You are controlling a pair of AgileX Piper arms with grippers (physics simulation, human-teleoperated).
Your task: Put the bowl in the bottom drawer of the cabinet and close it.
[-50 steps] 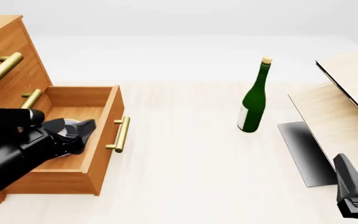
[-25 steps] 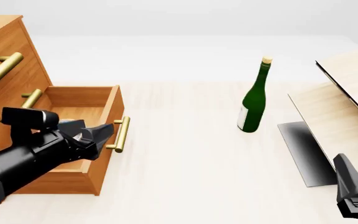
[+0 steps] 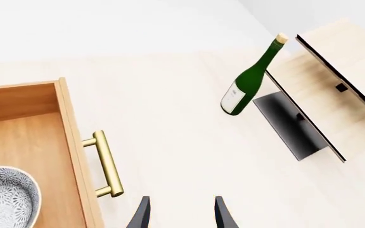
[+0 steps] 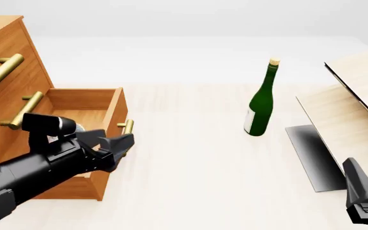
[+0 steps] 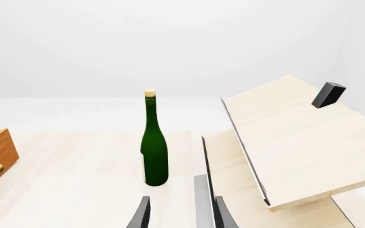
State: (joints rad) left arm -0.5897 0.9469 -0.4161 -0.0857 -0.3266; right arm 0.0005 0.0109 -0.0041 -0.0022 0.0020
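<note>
So your bowl (image 3: 4, 197) is sitting inside the bottom drawer (image 3: 33, 142), down on its wooden floor, and the drawer is pulled well out of the cabinet (image 4: 2, 72). Your left hand (image 4: 115, 146) is out over the drawer's front edge, right by the brass handle (image 3: 105, 164), fingers spread with nothing between them. In the left wrist view you can see both fingertips (image 3: 141, 216) apart over bare worktop (image 4: 197, 158), just beside the handle but not touching it.

Your right hand (image 5: 179, 213) is parked low at the near right corner, well apart from the cabinet, also spread and holding nothing. It looks toward the green bottle (image 4: 260, 100), which stands upright mid-worktop, with the pale wood boards (image 4: 350, 110) leaning off to the right of it.
</note>
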